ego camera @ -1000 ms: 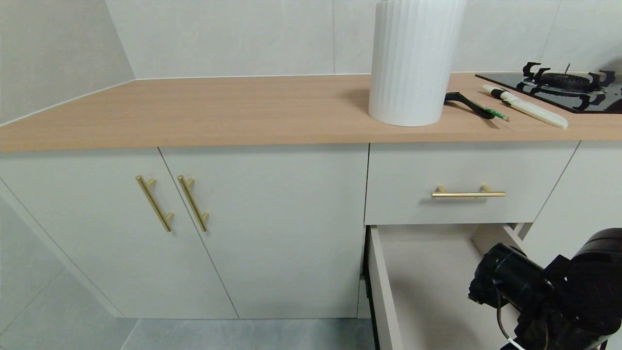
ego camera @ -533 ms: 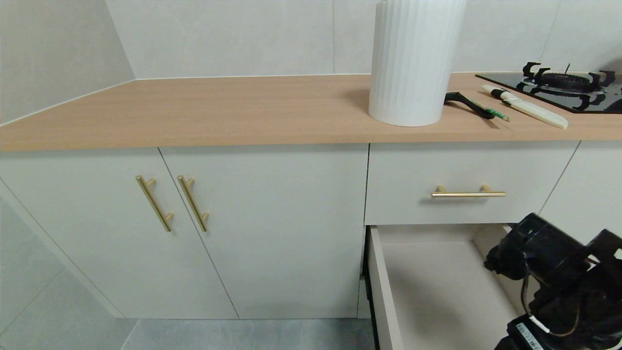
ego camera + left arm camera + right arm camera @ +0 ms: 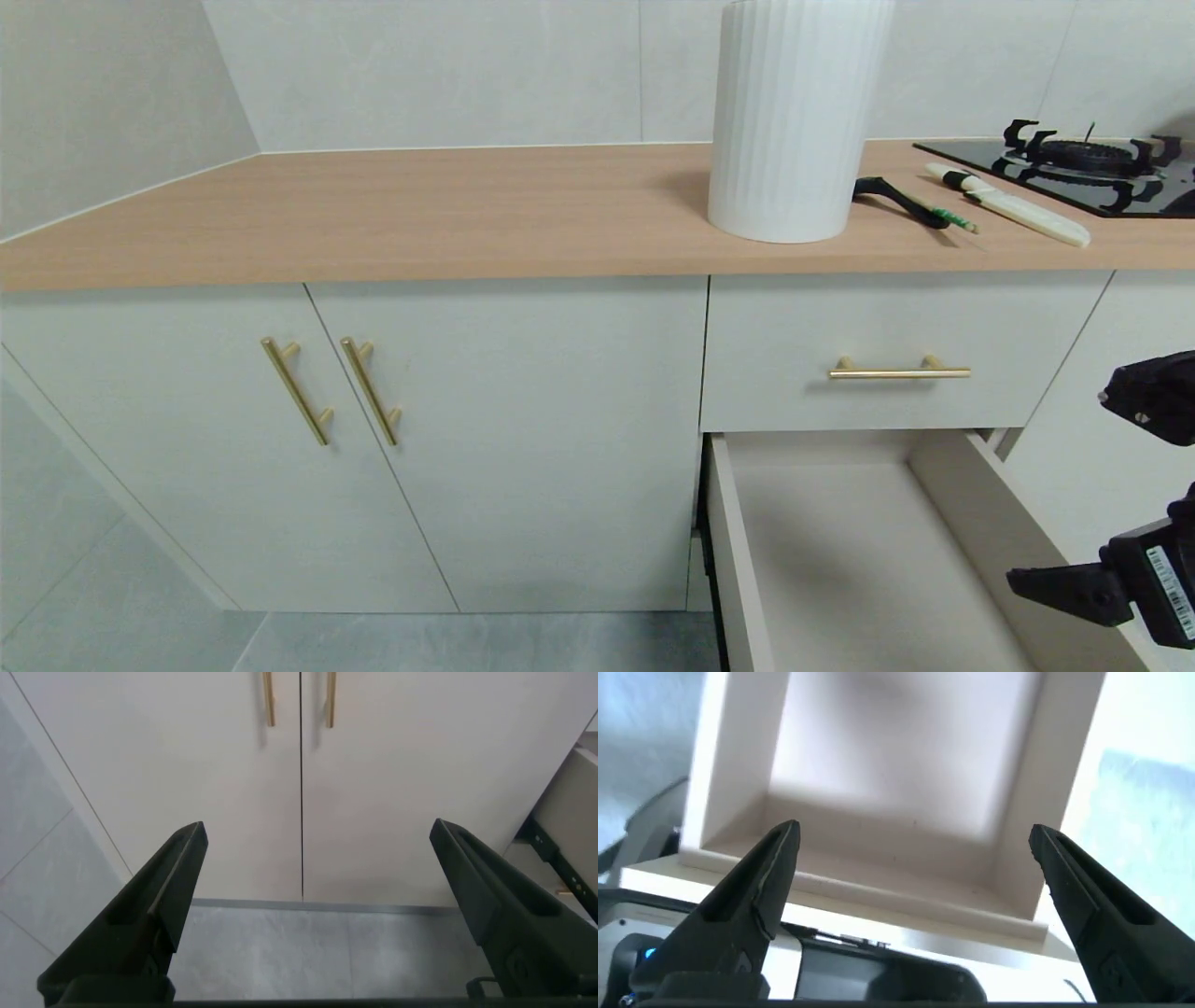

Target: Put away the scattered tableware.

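Tableware lies in a small cluster on the light wooden countertop (image 3: pixel 420 210), between a tall white ribbed cylinder (image 3: pixel 789 121) and the black glass gas hob (image 3: pixel 990 154). There is a curved black-handled utensil (image 3: pixel 901 201) with its end right against the cylinder's base. A thin stick with a green tip (image 3: pixel 950 217) lies just beside it. A long cream knife-shaped piece (image 3: pixel 1013 215) rests a little farther toward the hob, its far end close to the glass edge. All three lie flat on the wood, and neither arm touches them.

Below that stretch of counter, the upper pale grey drawer with a brass bar handle (image 3: pixel 899 372) is closed. The lower pale grey drawer (image 3: pixel 738 560) under it is pulled out, its pale inside floor in plain sight.

The right gripper (image 3: pixel 913 831) hangs at the right side of the open drawer, below counter height. Its black fingers (image 3: pixel 1148 397) are spread wide apart with nothing between them, and its wrist camera looks into the drawer box.

The left gripper (image 3: pixel 318 829) is also released, fingers set wide and holding nothing. It sits in front of the two pale cabinet doors with slim brass handles (image 3: pixel 301 784), well above the grey tiled floor (image 3: pixel 308 952). The edge of the open drawer shows at one side of its view.
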